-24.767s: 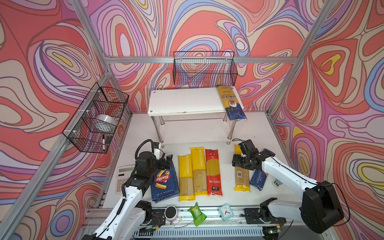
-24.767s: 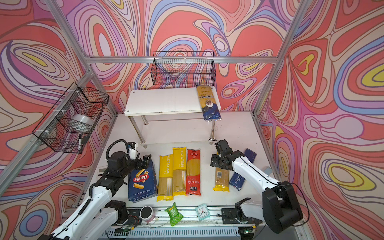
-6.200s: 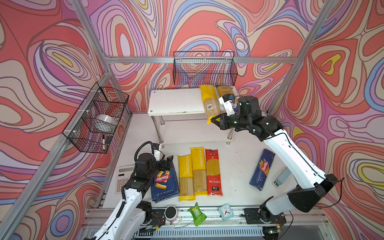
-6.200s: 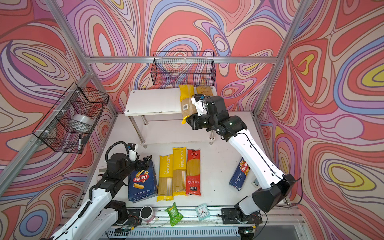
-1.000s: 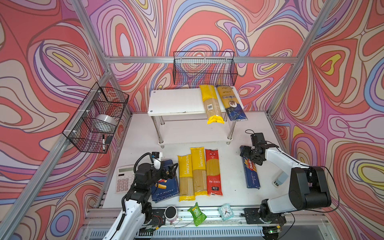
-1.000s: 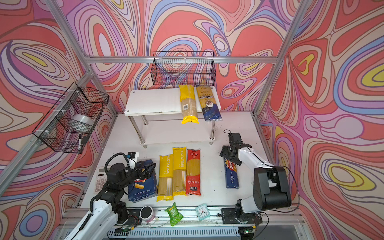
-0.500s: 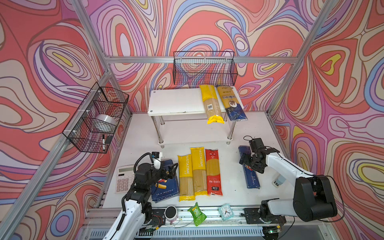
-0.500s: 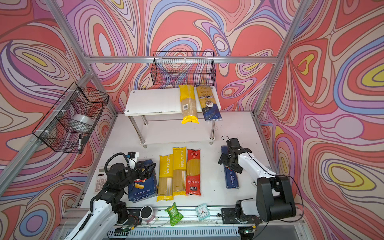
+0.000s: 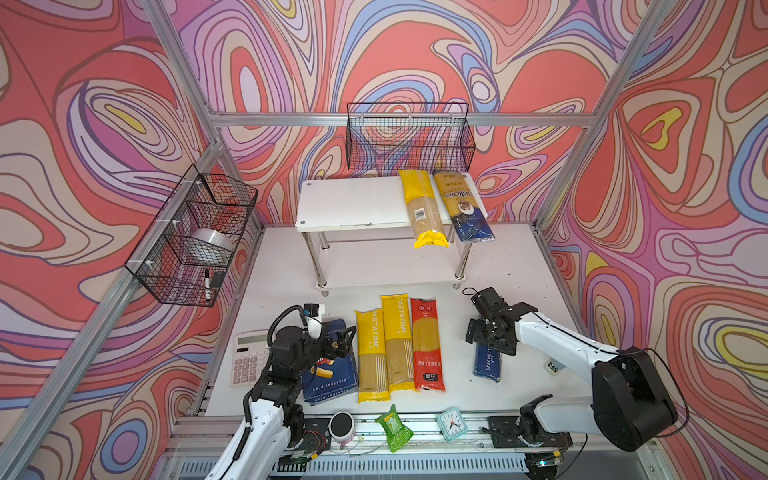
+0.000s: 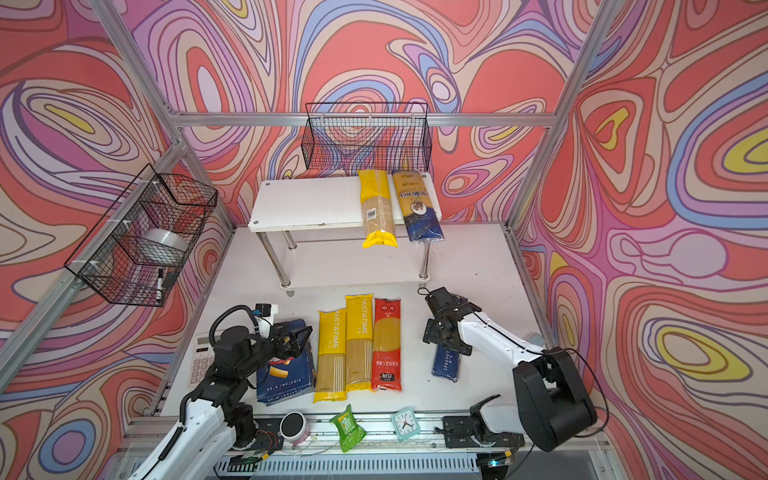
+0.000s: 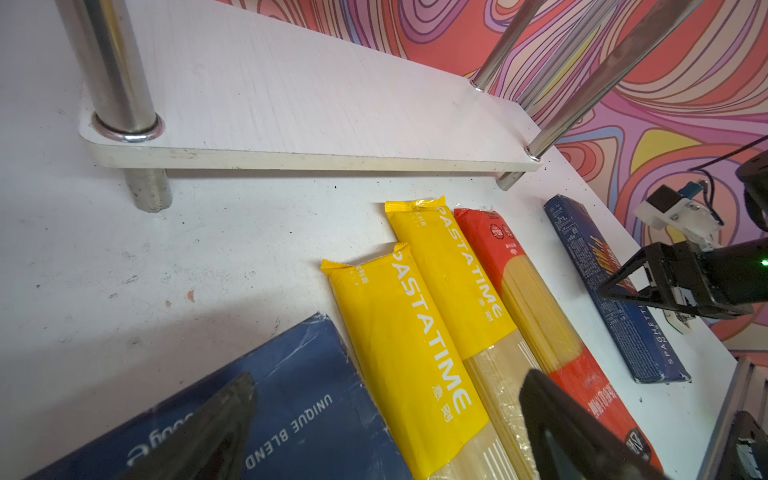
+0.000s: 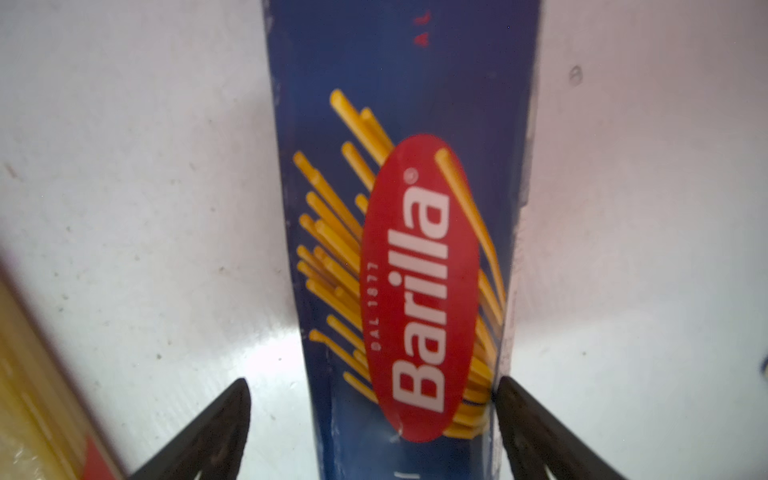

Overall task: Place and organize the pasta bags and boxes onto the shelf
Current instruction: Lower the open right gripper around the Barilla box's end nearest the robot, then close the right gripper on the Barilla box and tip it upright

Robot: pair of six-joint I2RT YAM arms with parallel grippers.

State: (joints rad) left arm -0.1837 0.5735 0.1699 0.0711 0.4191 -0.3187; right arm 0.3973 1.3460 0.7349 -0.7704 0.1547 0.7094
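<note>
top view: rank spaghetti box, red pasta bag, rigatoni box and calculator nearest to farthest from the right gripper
1. Barilla spaghetti box, directly beneath the right gripper
2. red pasta bag, just to its left
3. rigatoni box, farther left
4. calculator, at the far left edge

White arm links point(image 9: 557, 340) — black joints point(image 9: 623, 390), cables point(image 9: 277, 321)

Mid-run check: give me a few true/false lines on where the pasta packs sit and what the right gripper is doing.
A yellow bag and a gold and blue bag lie on the shelf top tier: true.
The right gripper is shut on the spaghetti box: false; its jaws stand open astride it.
The red bag lies beside two yellow bags on the table: true.
The rigatoni box sits on the lower tier: false; it lies on the table.
</note>
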